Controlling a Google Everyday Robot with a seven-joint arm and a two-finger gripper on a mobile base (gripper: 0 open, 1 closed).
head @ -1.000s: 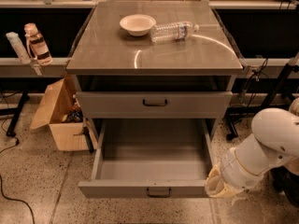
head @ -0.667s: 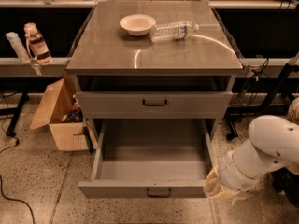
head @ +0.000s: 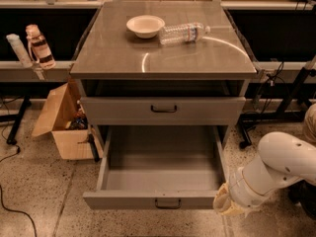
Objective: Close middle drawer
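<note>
The middle drawer (head: 163, 200) is a wide grey metal drawer with a small dark pull handle (head: 168, 203). It stands pulled far out of the cabinet, and its inside (head: 163, 157) holds nothing. The top drawer (head: 164, 110) above it is closed. The lowest drawer is hidden beneath the open one. My gripper (head: 228, 203) is at the end of my white arm (head: 276, 167). It sits low at the right front corner of the open drawer, next to its front panel. I cannot tell whether it touches the drawer.
On the cabinet top (head: 118, 53) are a white bowl (head: 145, 25) and a clear plastic bottle (head: 183, 33) lying on its side. An open cardboard box (head: 61, 117) stands on the floor to the left. Bottles (head: 38, 46) hang on a rail at the left. Table legs (head: 291, 95) and cables are at the right.
My arm has sunk a little and the gripper has edged slightly left toward the drawer's right front corner. The drawer is open by the same amount.
</note>
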